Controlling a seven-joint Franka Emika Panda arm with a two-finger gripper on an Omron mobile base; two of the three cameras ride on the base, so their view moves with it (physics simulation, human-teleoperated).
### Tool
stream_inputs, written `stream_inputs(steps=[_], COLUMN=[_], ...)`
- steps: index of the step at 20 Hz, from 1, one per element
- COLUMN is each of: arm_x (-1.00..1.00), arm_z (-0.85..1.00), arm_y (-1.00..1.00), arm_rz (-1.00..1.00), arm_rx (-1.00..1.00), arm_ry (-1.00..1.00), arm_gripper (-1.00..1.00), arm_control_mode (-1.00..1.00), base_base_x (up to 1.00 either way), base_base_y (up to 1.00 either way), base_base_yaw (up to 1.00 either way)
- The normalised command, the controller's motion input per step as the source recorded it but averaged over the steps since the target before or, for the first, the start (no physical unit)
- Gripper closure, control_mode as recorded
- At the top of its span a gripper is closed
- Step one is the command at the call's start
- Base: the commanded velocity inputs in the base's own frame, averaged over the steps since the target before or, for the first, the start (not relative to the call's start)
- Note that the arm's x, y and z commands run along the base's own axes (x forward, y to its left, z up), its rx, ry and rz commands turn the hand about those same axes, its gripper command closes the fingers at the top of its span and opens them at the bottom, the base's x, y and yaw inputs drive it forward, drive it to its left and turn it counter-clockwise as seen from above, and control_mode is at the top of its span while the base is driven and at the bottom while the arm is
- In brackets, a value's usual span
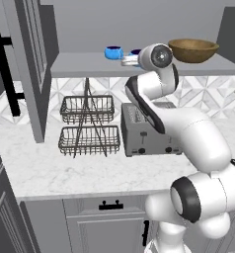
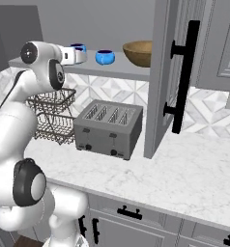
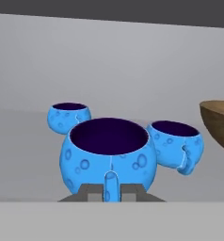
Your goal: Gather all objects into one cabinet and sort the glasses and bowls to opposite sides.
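Observation:
In the hand view, three blue cups stand on the grey cabinet shelf [image 3: 34,155]. The nearest cup [image 3: 109,155] faces me with its handle between my finger tips, and my gripper [image 3: 110,192] is shut on that handle. A second cup [image 3: 69,117] sits further back on the left. A third cup [image 3: 172,143] is to the right. The brown wooden bowl [image 3: 220,124] shows at the right edge, and it rests at the shelf's right end [image 1: 193,50] [image 2: 138,53]. From the base, my hand [image 1: 128,60] [image 2: 80,56] reaches onto the shelf [image 1: 85,65] among the blue cups [image 1: 113,52] [image 2: 105,57].
Both cabinet doors stand open, one at the left [image 1: 28,69] and one at the right [image 2: 160,77], each with a black bar handle [image 2: 184,77]. Below the shelf, a silver toaster [image 1: 149,133] [image 2: 107,128] and a wire basket rack [image 1: 87,126] [image 2: 51,113] stand on the marble counter [image 1: 65,173].

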Motion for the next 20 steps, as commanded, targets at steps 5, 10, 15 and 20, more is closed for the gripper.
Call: stream_inputs(steps=[5,10,15,20], arm_x=[0.4,0.39,0.06,0.0], arm_z=[0.0,0.0,-0.12,-0.15], arm_y=[0.0,0.0,0.01,0.04], arm_rz=[0.0,0.0,0.0,0.0], arm_rx=[0.0,0.0,0.0,0.0], arm_ry=[0.0,0.0,0.01,0.01], arm_gripper=[1.0,1.0,1.0,1.0], arm_control_mode=[-1.0,-1.0,-1.0,-1.0], base_base_x=[0.0,0.0,0.0,0.0], base_base_y=[0.0,0.0,0.0,0.0], base_base_yaw=[0.0,0.0,0.0,0.0])
